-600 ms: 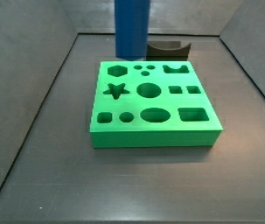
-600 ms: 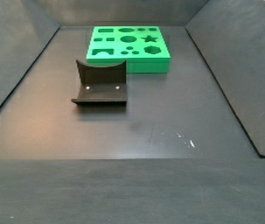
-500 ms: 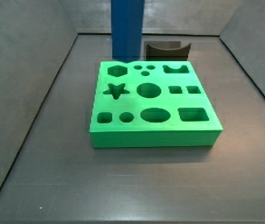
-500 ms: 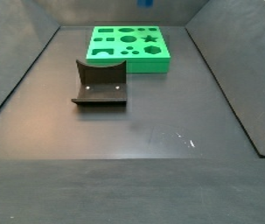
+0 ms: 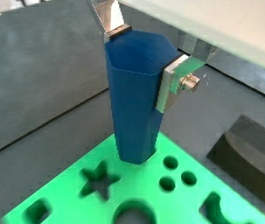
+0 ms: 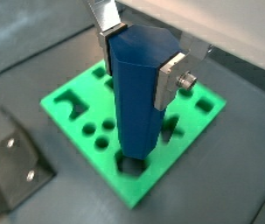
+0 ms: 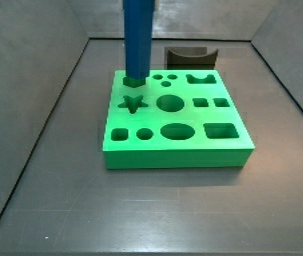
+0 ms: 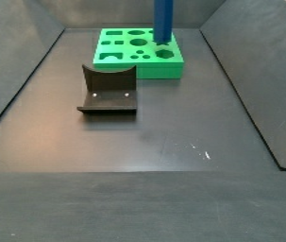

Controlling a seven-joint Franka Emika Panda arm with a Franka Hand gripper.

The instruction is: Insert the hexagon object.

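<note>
The hexagon object (image 5: 138, 96) is a tall blue faceted bar held upright between my gripper's (image 5: 144, 57) silver fingers; it also shows in the wrist view (image 6: 141, 105). The gripper (image 6: 139, 57) is shut on the bar's upper end. The green block (image 7: 174, 158) has several shaped holes. In a side view the bar (image 7: 136, 40) comes down from the frame's top, and its lower end covers the hexagon hole at the block's far left corner. I cannot tell how deep it sits. The bar (image 8: 163, 21) and block (image 8: 139, 71) show in both side views; the gripper is out of frame there.
The fixture (image 8: 108, 92), a dark L-shaped bracket, stands on the dark floor beside the green block; it also shows behind the block in a side view (image 7: 191, 55). Grey walls enclose the floor. The green block shows under the bar in both wrist views (image 5: 59, 197) (image 6: 158, 171).
The blue bar has come down and moved over the block's hexagon hole; earlier it hung higher, nearly out of one side view. The block and fixture have not moved.
</note>
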